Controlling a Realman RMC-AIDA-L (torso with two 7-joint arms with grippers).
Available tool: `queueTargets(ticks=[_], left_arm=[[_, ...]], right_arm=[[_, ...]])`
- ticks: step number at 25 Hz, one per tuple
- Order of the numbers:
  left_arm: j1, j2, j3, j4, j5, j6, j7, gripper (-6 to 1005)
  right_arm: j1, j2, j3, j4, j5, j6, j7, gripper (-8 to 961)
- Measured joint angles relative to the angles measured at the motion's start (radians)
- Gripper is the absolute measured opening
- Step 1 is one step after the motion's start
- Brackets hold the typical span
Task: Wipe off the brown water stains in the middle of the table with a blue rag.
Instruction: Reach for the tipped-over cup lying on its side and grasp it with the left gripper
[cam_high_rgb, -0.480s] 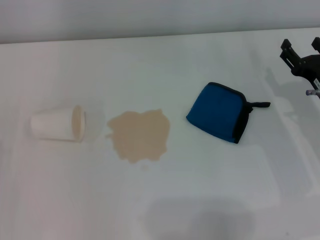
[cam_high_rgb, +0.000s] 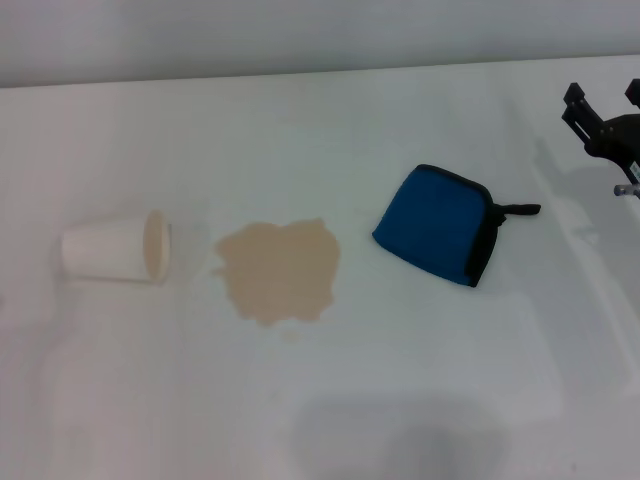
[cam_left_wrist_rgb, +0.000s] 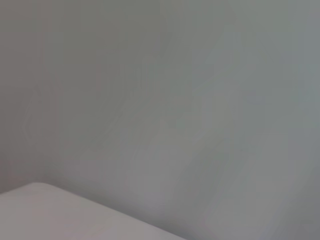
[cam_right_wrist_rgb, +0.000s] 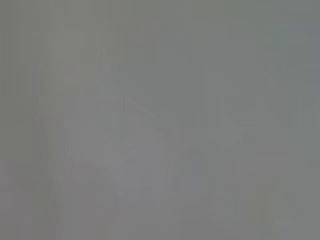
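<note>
The right gripper shows at the right edge of the head view, raised over the far right part of the table; two dark fingers stand apart with nothing between them, so it reads as open and empty. The left gripper does not appear in any view, and its state is not in evidence. Neither wrist view shows anything usable beyond plain grey surface.

The table is a plain white top filling nearly the whole head view.

The stain is an irregular tan puddle lying at the middle of the table. Its outline is whole, with no streaks or smears leading out of it.

The rag is a folded blue cloth with black edging and a small black loop tab pointing right. It lies flat just to the right of the stain, apart from it, with white table between them. The right gripper is well apart from the rag, farther right and toward the far side.

A white paper cup lies on its side to the left of the stain, mouth toward it, not touching it.

Assessment of progress: nothing of the task appears done. The rag is not held and the stain looks untouched. Remaining, in my judgement: grasp the rag, carry it to the stain, and wipe until the patch is gone.
</note>
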Motion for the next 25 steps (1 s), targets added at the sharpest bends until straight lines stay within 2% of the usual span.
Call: queueTargets(ticks=[5,8,10,12,15,18,20,21,23,25], left_arm=[[-0.002,0.002,-0.001,-0.019,0.044,0.037,-0.042,876],[-0.017,0.006,-0.008,-0.07,0.043,0.122,-0.18,876],[-0.038,0.007,-0.008,-0.131,0.041,0.181,-0.309,876],[-0.08,0.009,-0.001,-0.247,0.06,0.245,-0.492,877],[-0.152,0.023,0.003,-0.42,0.153,0.297,-0.677,877],[-0.229,0.069,0.003,-0.533,0.292,0.328,-0.764,876],[-0.291,0.125,0.003,-0.571,0.426,0.349,-0.786,873],[-0.303,0.138,0.003,-0.578,0.455,0.351,-0.79,872],[-0.367,0.18,0.004,-0.62,0.589,0.362,-0.796,871],[-0.416,0.199,0.004,-0.664,0.686,0.369,-0.772,871]], right_arm=[[-0.005,0.0,0.0,-0.001,0.0,0.0,0.003,869],[-0.005,0.0,0.0,-0.002,0.0,0.0,0.004,869],[-0.003,0.0,0.0,-0.002,0.0,0.0,0.004,869],[0.0,0.0,0.0,-0.002,0.0,0.0,0.004,869],[0.004,0.0,0.0,0.0,-0.001,0.0,0.005,868],[0.005,0.0,0.003,0.0,-0.002,0.0,0.005,868],[0.005,0.0,0.006,0.001,-0.002,0.0,0.005,868],[0.005,0.0,0.006,0.001,-0.002,0.0,0.005,868],[0.004,0.0,0.008,0.002,-0.002,0.0,0.005,868],[0.004,0.0,0.009,0.003,-0.002,0.0,0.005,868]])
